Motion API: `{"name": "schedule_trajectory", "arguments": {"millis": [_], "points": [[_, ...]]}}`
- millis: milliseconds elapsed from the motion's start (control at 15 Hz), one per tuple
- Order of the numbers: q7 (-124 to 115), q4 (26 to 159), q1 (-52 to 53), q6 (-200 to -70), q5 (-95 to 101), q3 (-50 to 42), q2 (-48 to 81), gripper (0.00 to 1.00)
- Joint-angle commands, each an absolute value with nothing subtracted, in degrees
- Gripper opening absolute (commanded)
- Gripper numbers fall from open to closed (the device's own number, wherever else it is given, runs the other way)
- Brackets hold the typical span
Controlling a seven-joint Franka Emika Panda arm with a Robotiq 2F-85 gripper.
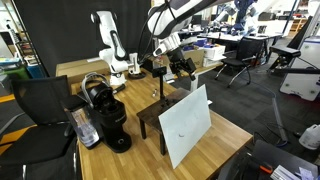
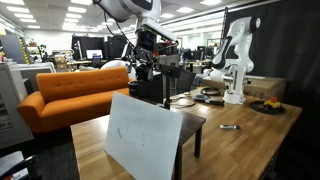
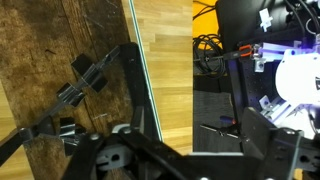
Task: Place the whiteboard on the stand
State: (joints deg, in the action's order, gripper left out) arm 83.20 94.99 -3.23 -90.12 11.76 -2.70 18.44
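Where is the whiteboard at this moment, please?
In both exterior views the whiteboard stands tilted on the wooden tabletop, apparently leaning against the small dark stand, not yet on top of it.

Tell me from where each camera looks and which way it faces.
Exterior view: near the coffee machine, facing across the wooden table to the whiteboard; arm and gripper show.
Exterior view: another table corner, whiteboard in front, orange sofa behind; gripper shows.
Wrist view: looks down on the stand; gripper shows below.
Both exterior views share whiteboard, stand, gripper.
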Motion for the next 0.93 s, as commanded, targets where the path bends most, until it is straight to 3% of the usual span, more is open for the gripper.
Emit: {"name": "schedule_trajectory", "arguments": {"millis": [0, 867], "points": [[86.02, 93.66, -4.62, -92.11, 11.89, -1.45, 20.05, 1.0], [85.94, 102.77, -4.88, -101.42, 7.77, -0.2, 19.23, 1.0]]}}
